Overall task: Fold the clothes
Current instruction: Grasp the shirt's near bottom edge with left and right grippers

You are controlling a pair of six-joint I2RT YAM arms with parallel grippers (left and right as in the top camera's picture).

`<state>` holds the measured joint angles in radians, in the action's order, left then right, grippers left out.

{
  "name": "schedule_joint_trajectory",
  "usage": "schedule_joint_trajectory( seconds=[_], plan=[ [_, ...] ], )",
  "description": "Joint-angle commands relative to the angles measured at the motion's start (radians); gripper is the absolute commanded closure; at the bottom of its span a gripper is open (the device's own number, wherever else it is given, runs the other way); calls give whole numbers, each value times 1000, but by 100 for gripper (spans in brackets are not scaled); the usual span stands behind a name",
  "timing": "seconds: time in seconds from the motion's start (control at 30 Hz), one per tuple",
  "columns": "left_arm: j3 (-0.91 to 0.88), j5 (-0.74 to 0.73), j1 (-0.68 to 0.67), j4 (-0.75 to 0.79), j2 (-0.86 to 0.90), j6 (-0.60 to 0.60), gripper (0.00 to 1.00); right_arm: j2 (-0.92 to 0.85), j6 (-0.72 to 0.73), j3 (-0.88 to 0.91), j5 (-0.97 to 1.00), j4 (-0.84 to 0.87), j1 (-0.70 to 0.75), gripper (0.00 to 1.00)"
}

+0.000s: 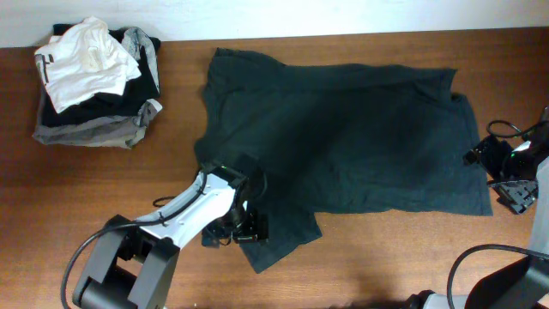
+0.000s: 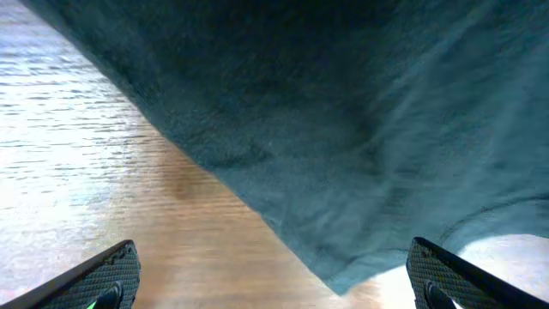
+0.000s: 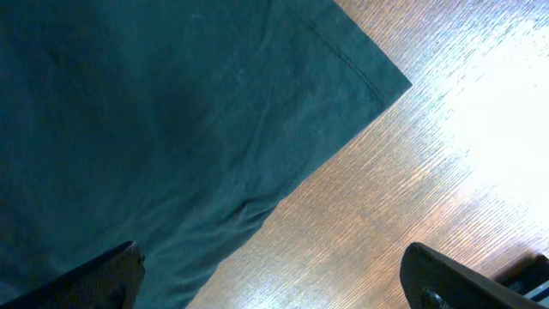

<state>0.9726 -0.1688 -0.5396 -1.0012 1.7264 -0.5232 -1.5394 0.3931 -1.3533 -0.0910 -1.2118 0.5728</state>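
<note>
Two arms, overhead: I see both at the worktop (image 1: 377, 257), the left one rising from the lower left and the right one at the right edge.
Shirt, overhead: the dark teal shirt (image 1: 360, 146) lies spread flat across the middle and right of the worktop, with one sleeve pointing toward the near edge.
Left claw, overhead: my left claw (image 1: 244, 227) sits at the left edge of that near sleeve. From up here I cannot tell whether it touches the cloth.
Right claw, overhead: my right claw (image 1: 513, 193) is just beside the shirt's right hem, near its lower right corner and off the cloth.
Pile, overhead: a pile (image 1: 94, 81) of white, black and grey clothes sits at the far left corner, well apart from the shirt.
Claw, left wrist: the left fingertips (image 2: 107, 275) show at the two bottom corners, spread wide and holding nothing.
Shirt, left wrist: cloth fills the top and right. Its edge runs diagonally down to a corner low in the frame, and bare wood lies to the left.
Claw, right wrist: the right fingertips (image 3: 446, 275) sit at both bottom corners, wide apart and gripping nothing.
Shirt, right wrist: cloth covers the left and top. A stitched hem corner points to the upper right, with bare wood to the right and below.
</note>
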Motion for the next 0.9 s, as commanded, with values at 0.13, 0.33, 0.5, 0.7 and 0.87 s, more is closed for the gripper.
schedule_joint_trajectory(
  seconds=[0.13, 0.33, 0.5, 0.7, 0.87],
  plan=[
    [-63, -13, -4, 60, 10, 25, 4, -4, 8, 7, -6, 4, 5, 1],
    [-69, 19, -3, 104, 74, 25, 6, -4, 8, 7, -9, 4, 5, 1],
    [-60, 111, -7, 27, 74, 0, 10, -5, 8, 20, -6, 37, 5, 1],
    [-61, 126, -8, 56, 74, -2, 11, -6, 9, 82, -10, 114, 5, 1],
    [-61, 143, -7, 57, 74, -7, 71, -9, 33, 96, 19, 136, 13, 1]
  ],
)
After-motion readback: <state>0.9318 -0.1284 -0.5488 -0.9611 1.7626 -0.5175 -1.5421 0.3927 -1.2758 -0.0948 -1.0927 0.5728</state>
